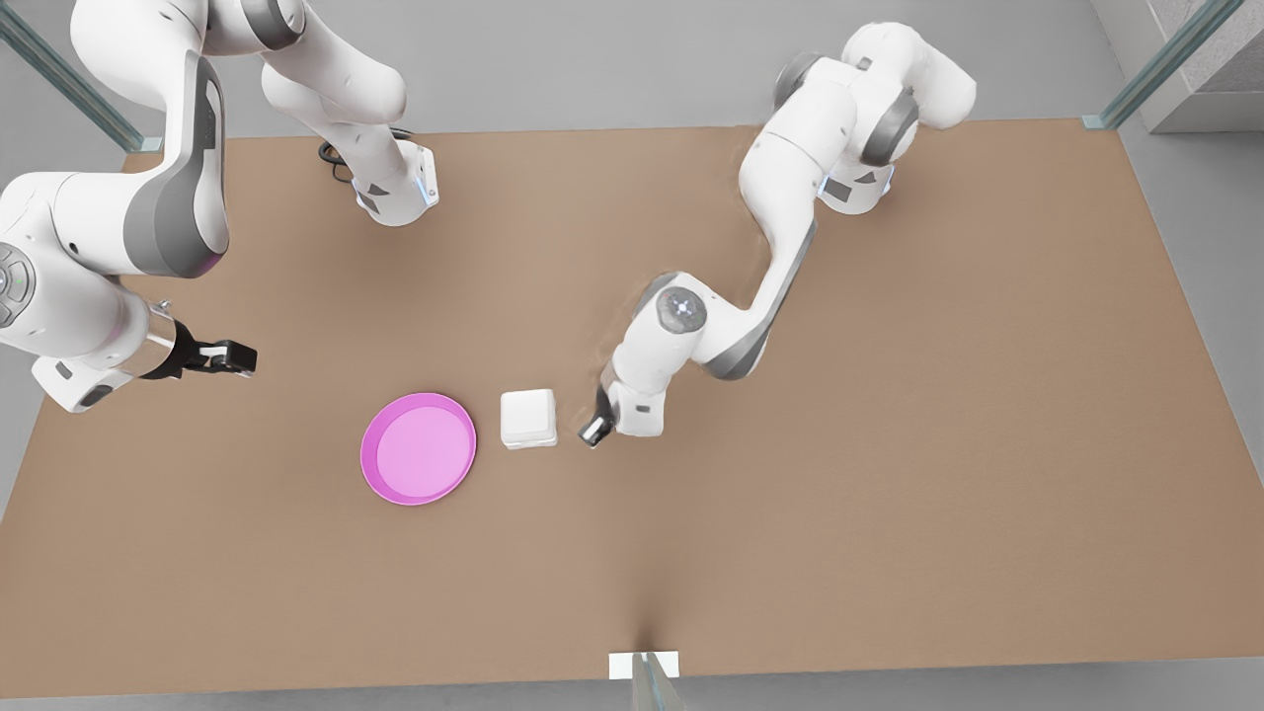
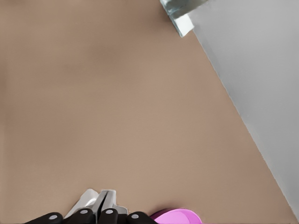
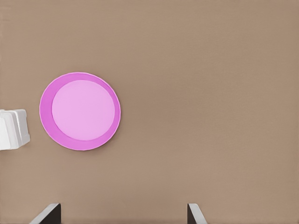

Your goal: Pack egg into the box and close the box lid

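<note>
Box lid (image 1: pixel 528 415) apparently down; plate (image 1: pixel 419 447) bare.

The front view hangs high overhead, looking almost straight down on the whole brown table (image 1: pixel 889 444). The left wrist view rides low with the left gripper (image 1: pixel 595 433), close to the tabletop, and faces out across bare surface to the glass post (image 2: pixel 180 11) at the table's edge; that same post stands at the front view's bottom edge. The right wrist view rides higher with the right gripper (image 1: pixel 237 355) and looks down onto the pink plate (image 3: pixel 80 111) and the box (image 3: pixel 14 128). All three views catch the plate.
</note>
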Action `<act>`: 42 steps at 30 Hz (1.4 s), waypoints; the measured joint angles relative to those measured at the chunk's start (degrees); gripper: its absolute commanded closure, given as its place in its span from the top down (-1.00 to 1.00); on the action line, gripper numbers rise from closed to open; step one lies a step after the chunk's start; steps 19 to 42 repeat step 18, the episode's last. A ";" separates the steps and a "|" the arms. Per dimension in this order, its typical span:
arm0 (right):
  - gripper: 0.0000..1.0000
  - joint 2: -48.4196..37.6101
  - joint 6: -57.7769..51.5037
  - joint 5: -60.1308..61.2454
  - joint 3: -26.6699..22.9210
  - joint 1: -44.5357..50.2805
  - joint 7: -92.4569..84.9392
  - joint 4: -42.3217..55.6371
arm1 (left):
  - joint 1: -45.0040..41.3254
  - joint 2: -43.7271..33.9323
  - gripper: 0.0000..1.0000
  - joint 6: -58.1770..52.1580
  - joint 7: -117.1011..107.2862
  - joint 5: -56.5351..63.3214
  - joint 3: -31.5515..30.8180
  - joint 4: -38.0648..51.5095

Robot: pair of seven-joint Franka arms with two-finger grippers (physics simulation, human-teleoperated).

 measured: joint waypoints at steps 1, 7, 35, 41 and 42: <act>1.00 0.00 0.00 0.00 0.00 -0.02 -0.10 0.00 | 8.11 -1.51 0.11 -6.95 3.29 0.52 1.19 1.72; 1.00 0.00 -0.01 0.00 0.08 0.14 -0.57 0.00 | 25.20 -31.92 1.00 -39.14 28.20 10.67 1.07 -5.92; 1.00 2.67 0.20 0.05 -0.09 -1.37 -1.01 0.08 | 26.44 -37.87 1.00 -49.94 59.78 19.18 -1.65 -15.80; 1.00 2.67 0.20 0.05 -0.09 -1.37 -1.01 0.08 | 26.44 -37.87 1.00 -49.94 59.78 19.18 -1.65 -15.80; 1.00 2.67 0.20 0.05 -0.09 -1.37 -1.01 0.08 | 26.44 -37.87 1.00 -49.94 59.78 19.18 -1.65 -15.80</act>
